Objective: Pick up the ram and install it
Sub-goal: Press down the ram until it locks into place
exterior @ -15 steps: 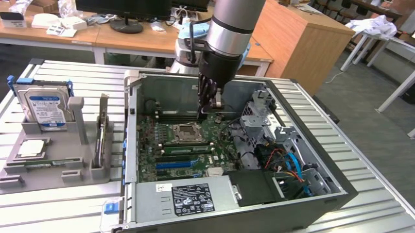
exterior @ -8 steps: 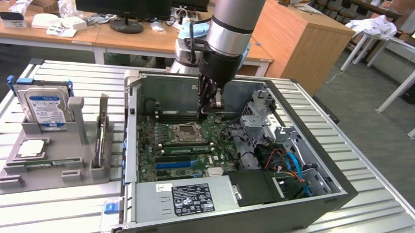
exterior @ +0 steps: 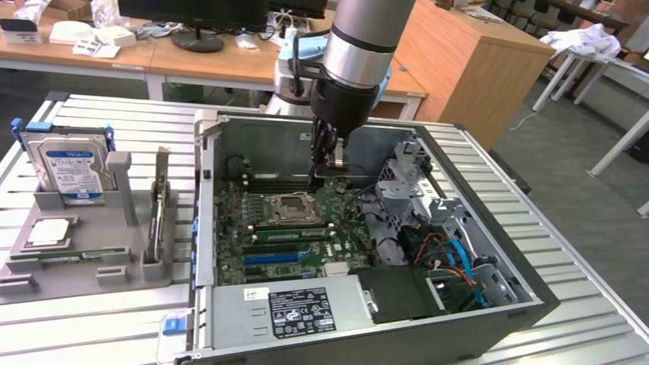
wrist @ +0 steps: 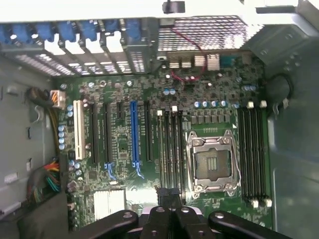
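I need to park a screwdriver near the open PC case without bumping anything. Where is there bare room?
Free: the ribbed table top in front of the grey tray, and the strip along the case's exterior-view right. Crowded: the tray, with the hard drive, and inside the case, where the gripper hangs over the motherboard.

A ribbed metal worktop fills the foreground. Behind it stands a long wooden desk with white legs, carrying a dark monitor on a round base and several white boxes. A tall wooden cabinet stands toward the exterior view's right. Farther right, a white table bears crumpled white material. The floor is grey, evenly lit.
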